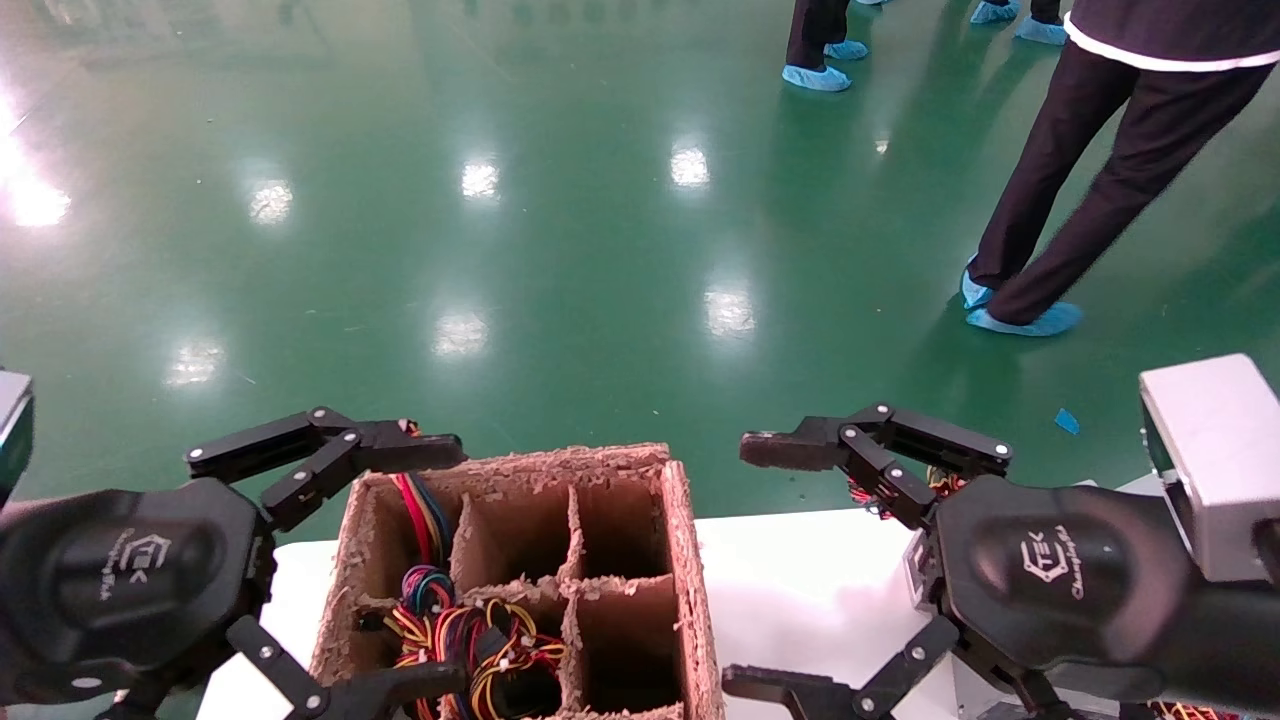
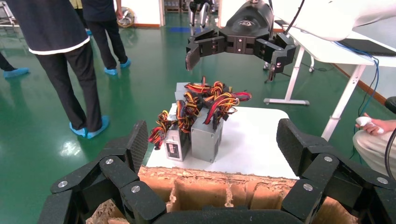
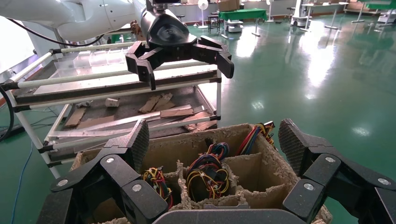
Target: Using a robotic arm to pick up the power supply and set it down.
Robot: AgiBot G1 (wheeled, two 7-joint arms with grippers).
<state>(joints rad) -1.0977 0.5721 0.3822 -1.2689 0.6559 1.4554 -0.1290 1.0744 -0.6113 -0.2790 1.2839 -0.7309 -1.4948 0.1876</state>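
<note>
The left hand (image 1: 340, 570) hovers over the left edge of a brown cardboard divider box (image 1: 690, 560) that stands on a white table (image 1: 810, 590), its two linkage fingers (image 2: 130, 149) spread wide and holding nothing; the right hand (image 1: 770, 570) hangs opposite it over the bare table just right of the box, fingers equally wide apart and empty; the box is split into compartments by ragged cardboard walls, and the ones on its left side hold coloured wires (image 1: 450, 630), with what seems to be a dark power-supply body beneath them, though the tangle hides most of it; the far middle and right compartments seen from the head view show only cardboard; the left wrist view looks across the box to the power supplies (image 2: 205, 135), silver-grey metal boxes standing upright side by side on the far part of the table, topped by a thick bundle of red, yellow and black wires, with the right hand above them and well apart; a metal rack (image 3: 116, 102) carrying cardboard scraps stands beyond the left hand; people in blue shoe covers (image 1: 1020, 320) stand on the green floor (image 1: 500, 250).
</note>
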